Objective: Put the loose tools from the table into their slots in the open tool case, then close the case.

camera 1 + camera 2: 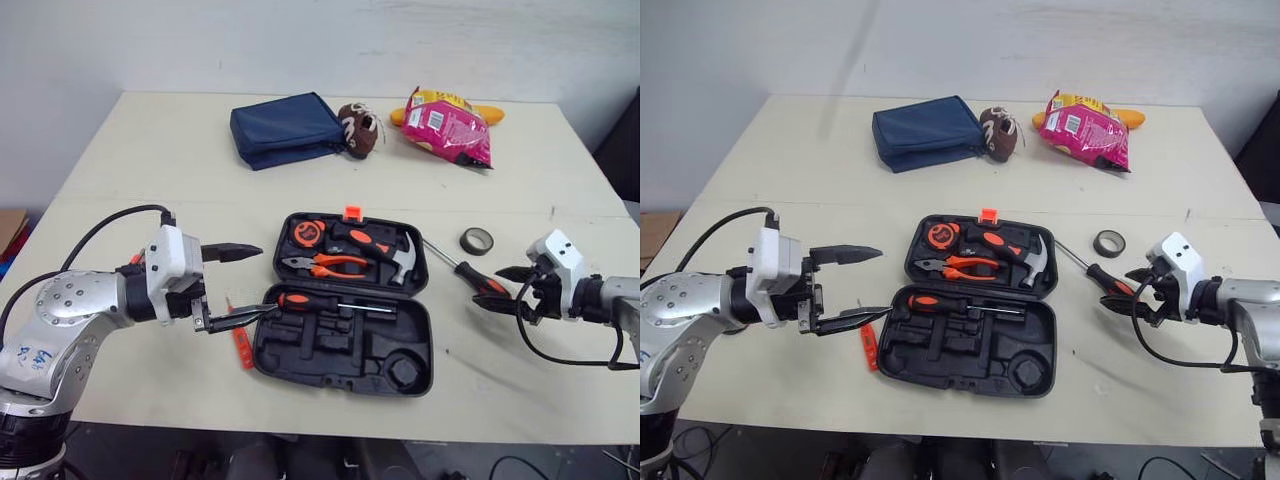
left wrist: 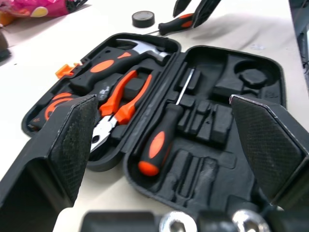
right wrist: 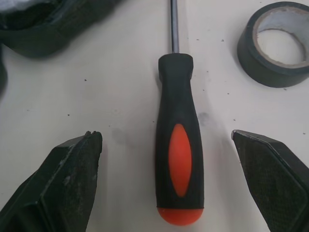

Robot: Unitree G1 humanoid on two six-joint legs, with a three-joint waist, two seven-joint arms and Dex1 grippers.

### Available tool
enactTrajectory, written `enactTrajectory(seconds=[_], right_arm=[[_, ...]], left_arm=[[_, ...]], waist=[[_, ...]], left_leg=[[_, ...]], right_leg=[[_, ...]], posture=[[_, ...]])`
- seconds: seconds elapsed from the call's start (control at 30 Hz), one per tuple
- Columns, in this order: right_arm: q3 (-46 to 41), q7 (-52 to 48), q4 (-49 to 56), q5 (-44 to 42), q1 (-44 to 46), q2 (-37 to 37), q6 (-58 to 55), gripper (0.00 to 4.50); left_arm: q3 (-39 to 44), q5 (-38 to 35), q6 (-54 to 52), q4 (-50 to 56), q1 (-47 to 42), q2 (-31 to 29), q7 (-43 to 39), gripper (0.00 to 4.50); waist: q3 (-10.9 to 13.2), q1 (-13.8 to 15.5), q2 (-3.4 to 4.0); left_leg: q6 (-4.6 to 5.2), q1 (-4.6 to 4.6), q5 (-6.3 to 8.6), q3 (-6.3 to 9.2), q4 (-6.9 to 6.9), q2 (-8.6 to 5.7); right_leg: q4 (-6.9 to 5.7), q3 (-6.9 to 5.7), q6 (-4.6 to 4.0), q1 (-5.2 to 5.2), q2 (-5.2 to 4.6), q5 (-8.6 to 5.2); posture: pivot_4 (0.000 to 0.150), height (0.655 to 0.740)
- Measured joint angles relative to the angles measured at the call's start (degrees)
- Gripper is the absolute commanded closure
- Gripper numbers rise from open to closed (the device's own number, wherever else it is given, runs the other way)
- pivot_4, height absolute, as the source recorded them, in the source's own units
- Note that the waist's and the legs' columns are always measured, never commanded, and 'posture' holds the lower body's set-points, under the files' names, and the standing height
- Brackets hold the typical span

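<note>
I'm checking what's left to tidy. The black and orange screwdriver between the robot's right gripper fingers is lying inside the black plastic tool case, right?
No. The black and orange screwdriver lies between the fingers of the open right gripper on the cream table, outside the black plastic tool case, as the right wrist view shows.

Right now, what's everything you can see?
table: 1, cream, under everything
case: 1, black, open mid-table
hammer: 1, black-orange, in case
pliers: 1, orange, in case
tape measure: 1, orange, in case
cased screwdriver: 1, black-orange, in case
loose screwdriver: 1, black-orange, right of case
tape roll: 1, black, right of case
orange tool: 1, orange, left of case
pouch: 1, blue, far side
toy: 1, brown, beside pouch
bag: 1, pink, far side
left gripper: 1, black, open by case
right gripper: 1, black, open around loose screwdriver
</note>
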State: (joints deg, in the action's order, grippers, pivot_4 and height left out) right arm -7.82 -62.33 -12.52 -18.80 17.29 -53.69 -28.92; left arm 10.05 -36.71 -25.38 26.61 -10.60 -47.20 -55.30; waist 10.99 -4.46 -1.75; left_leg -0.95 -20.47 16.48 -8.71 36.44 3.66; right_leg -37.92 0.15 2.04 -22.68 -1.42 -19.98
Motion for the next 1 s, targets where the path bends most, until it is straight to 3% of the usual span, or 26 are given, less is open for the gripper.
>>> enactTrajectory(seconds=[0.13,0.23,0.4,0.43,0.83,1.0], right_arm=[[0.17,0.61,-3.66,0.75,-0.28,0.42,3.12,0.0],[-0.36,0.81,-5.7,0.71,-0.34,1.12,5.39,0.74],[-2.46,3.03,-8.22,0.94,-1.75,4.33,11.93,3.34],[-2.7,3.3,-8.35,1.04,-1.97,4.89,13.01,3.53],[-6.2,4.18,-7.83,-0.84,-3.48,12.64,24.1,3.52],[-8.27,1.68,3.2,-5.57,-4.55,10.17,21.49,3.52]], left_arm=[[-0.69,-1.26,-0.75,0.24,-0.36,0.39,-1.08,0.08],[-1.52,-1.26,-0.73,0.17,-1.04,0.95,-1.71,0.0],[-2.36,-1.25,-0.58,-0.41,-3.18,1.48,-2.92,0.0],[-2.37,-1.25,-0.58,-0.5,-3.27,1.48,-3.13,0.0],[-2.41,-0.49,1.68,-5.6,-3.9,1.47,-7.53,0.0],[-2.25,1.01,4.22,-7.2,-3.64,1.39,-8.73,0.0]], waist=[[0.0,0.04,0.0],[0.0,0.04,0.0],[-0.01,-0.06,-0.01],[-0.01,-0.17,-0.02],[0.0,-0.29,-0.01],[0.01,-0.09,0.02]], left_leg=[[0.01,0.01,-0.04,0.0,0.0,-0.02],[0.01,0.01,-0.04,0.0,0.01,-0.02],[0.0,0.05,-0.05,0.02,0.05,0.0],[0.0,0.06,-0.05,0.02,0.05,0.01],[-0.07,0.11,-0.09,0.02,0.02,0.01],[-0.05,0.08,-0.08,0.05,-0.05,0.01]], right_leg=[[-0.02,0.01,0.01,0.0,0.0,0.02],[-0.01,0.01,0.01,0.01,0.02,0.01],[0.0,0.02,0.01,0.06,0.05,0.01],[0.0,0.02,0.01,0.08,0.06,0.01],[-0.04,0.06,0.01,0.11,0.09,0.02],[-0.01,0.06,0.01,0.08,0.08,0.01]], posture=[[0.15,0.74],[0.15,0.74],[0.15,0.74],[0.15,0.74],[0.15,0.74],[0.15,0.74]])
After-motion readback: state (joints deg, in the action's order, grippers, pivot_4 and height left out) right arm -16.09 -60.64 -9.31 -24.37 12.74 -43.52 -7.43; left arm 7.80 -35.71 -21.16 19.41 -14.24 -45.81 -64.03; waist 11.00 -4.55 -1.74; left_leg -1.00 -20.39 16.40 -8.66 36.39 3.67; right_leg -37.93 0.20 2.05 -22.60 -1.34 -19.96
